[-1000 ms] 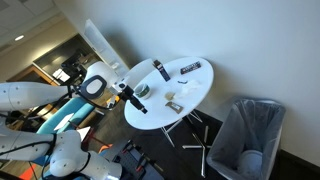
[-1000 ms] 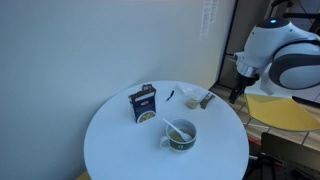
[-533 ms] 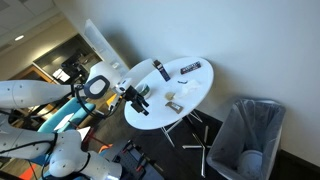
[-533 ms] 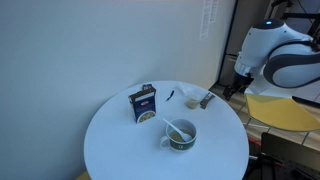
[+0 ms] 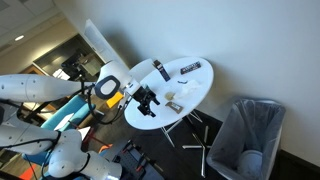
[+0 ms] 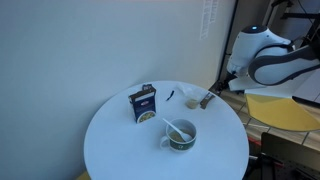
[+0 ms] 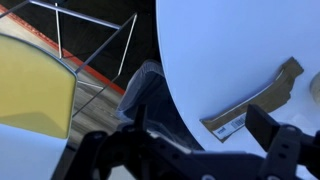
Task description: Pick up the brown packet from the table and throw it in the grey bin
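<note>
Gripper (image 5: 149, 101) hovered over table (image 5: 197, 86) edge, jaws wide, empty. Packet (image 5: 172, 102) lay near. Bin (image 5: 250, 135) well apart.

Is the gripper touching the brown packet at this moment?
Apart. In an exterior view, a strip of bare table shows between the open gripper and the packet.

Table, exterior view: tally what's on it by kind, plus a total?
dark blue box: 1
bowl: 1
spoon in the bowl: 1
brown packet: 1
tan scrap: 1
thin dark sliver: 1
dark printed package: 1
clear plastic wrap: 1
Total: 8
</note>
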Available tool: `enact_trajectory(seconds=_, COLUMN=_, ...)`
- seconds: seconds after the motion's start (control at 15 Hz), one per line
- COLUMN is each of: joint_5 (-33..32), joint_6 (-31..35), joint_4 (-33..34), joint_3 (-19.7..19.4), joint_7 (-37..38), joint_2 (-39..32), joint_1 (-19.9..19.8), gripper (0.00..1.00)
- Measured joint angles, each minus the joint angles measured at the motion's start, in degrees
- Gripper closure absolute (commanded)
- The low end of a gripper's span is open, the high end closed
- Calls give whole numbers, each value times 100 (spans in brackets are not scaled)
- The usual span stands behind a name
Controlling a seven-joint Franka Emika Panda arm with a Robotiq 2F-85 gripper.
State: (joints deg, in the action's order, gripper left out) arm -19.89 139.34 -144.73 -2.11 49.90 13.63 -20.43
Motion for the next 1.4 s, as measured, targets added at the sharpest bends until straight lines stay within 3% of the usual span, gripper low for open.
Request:
enact_trajectory(seconds=0.6, joint_5=54, joint_6=1429, joint_4=310, joint_3=-275, joint_7=1803, joint_2=-962, joint_1=81, gripper=0)
enact_trajectory(seconds=1.27, joint_5=553, joint_6=1724, joint_4=739, joint_3=-651, joint_7=1933, joint_2=-1775, joint_1=669, gripper=0)
enact_trajectory(seconds=1.33, joint_5=574, joint_6=1724, joint_4=774, joint_3=-690, joint_7=1933, joint_2=-1821, joint_1=716, gripper=16)
enact_trajectory(seconds=1.4, joint_5=593, joint_6=1724, joint_4=804, joint_3=-722, joint_7=1931, joint_2=-1860, joint_1=754, gripper=26)
